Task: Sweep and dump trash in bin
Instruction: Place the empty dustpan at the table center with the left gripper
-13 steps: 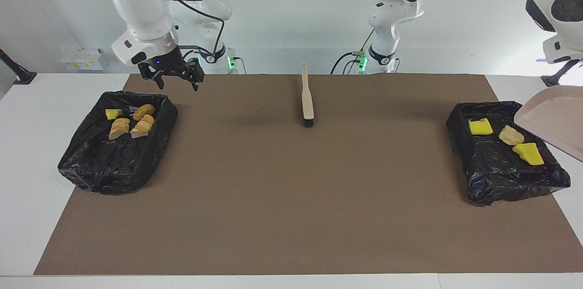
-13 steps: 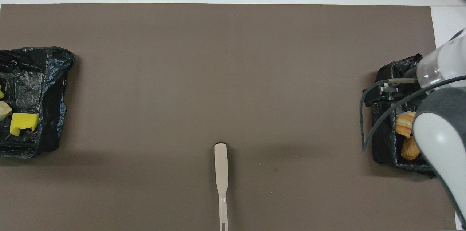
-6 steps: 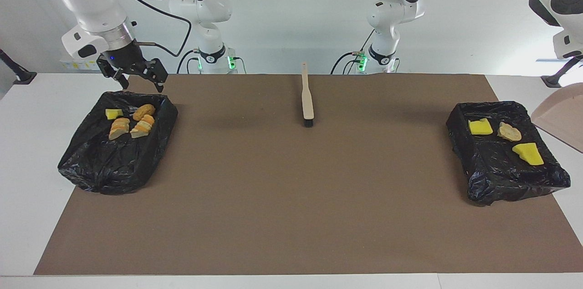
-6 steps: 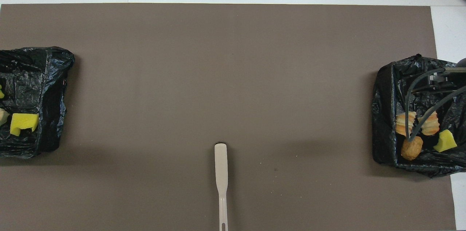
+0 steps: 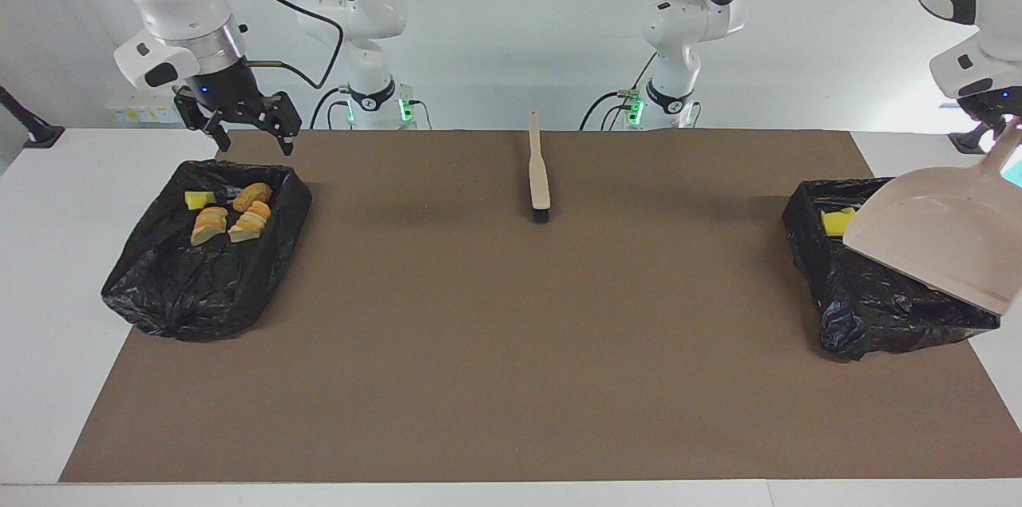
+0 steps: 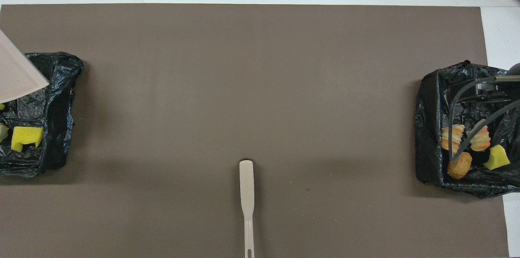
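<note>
the trash, yellow sponge chunks and orange-tan bread-like scraps [image 5: 231,217], already lies in the two black bag-lined bins [image 5: 204,251] at either end of the brown mat [image 5: 511,331], none left on it. the left gripper [image 5: 998,120] clamps the beige plastic dustpan [image 5: 930,239] tilted over its bin, so only putting it down seems left. the empty right gripper [image 5: 249,128] hangs with fingers spread over its bin's rim; the beige black-bristled brush [image 5: 539,172] lies mid-mat.

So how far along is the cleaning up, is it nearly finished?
Nearly. The brown mat shows no scraps; trash lies in both black-lined bins. The left gripper holds the dustpan tilted over one bin. The right gripper hangs open above the other bin's edge. The brush lies put down.
</note>
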